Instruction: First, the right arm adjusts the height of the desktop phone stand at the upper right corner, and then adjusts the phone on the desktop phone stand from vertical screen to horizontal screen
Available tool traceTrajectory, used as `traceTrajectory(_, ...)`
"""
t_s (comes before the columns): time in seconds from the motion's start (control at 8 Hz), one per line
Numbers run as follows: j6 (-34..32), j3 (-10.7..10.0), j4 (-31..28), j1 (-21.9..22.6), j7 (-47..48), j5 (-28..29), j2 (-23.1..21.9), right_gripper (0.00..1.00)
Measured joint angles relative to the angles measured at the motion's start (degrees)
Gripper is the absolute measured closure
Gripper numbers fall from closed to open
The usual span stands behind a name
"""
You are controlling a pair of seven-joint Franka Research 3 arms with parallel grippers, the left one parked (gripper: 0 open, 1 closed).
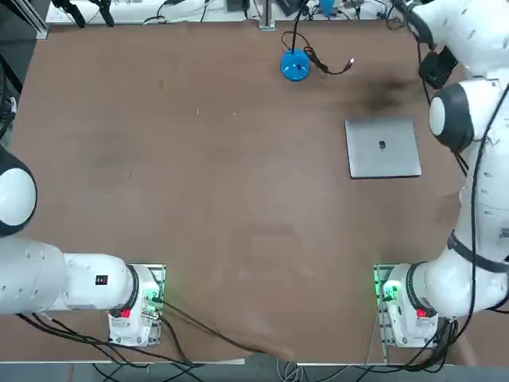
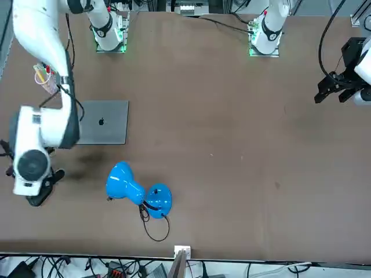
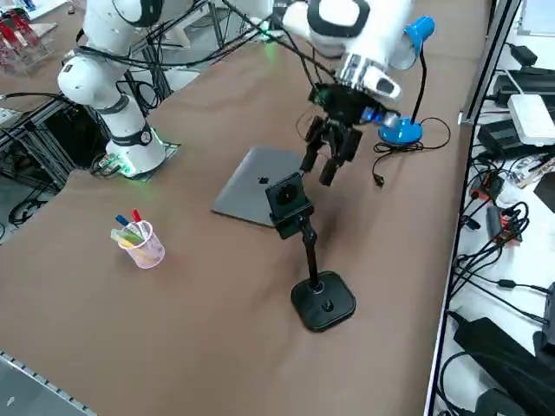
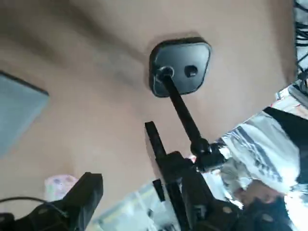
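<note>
From overhead, the right arm (image 1: pixel 461 199) reaches from its base at the near right corner of the desk (image 1: pixel 207 191) toward the far right corner. Its pincer is not seen here, but a dark piece of the stand is. The silver laptop (image 1: pixel 382 147) lies closed near the right edge, and the blue lamp (image 1: pixel 294 65) stands by the far edge.

In the front view, the arm's wrist hangs over that same corner, and only a dark piece of the desktop phone stand (image 2: pixel 38 197) shows under it. The laptop lies just beside, toward the robot.

The right side view tells the most. The stand is upright at the desk's right edge, its base flat on the surface, the pole leaning a little. I cannot say surely whether the clamp on top holds a phone, upright or crosswise. The pincer (image 3: pixel 323 165) hovers just beyond the clamp, fingers spread wide and holding nothing, apart from the stand. A cup of pens (image 3: pixel 139 238) stands toward the robot's side.

In the wrist view, the two fingers (image 4: pixel 86 192) stand far apart, with the stand's pole and base seen between and beyond them.

I judge that the task is at its beginning: the arm is approaching, the height is not yet adjusted, and turning the clamp is still left.
</note>
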Motion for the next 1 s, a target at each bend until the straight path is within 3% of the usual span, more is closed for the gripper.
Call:
traceTrajectory(0.38,0.3,0.1,0.0,1.6,-2.0,-10.1,5.2,0.00)
traceTrajectory(1.0,0.3,-0.1,-0.5,2.8,-3.1,-19.4,10.1,0.03)
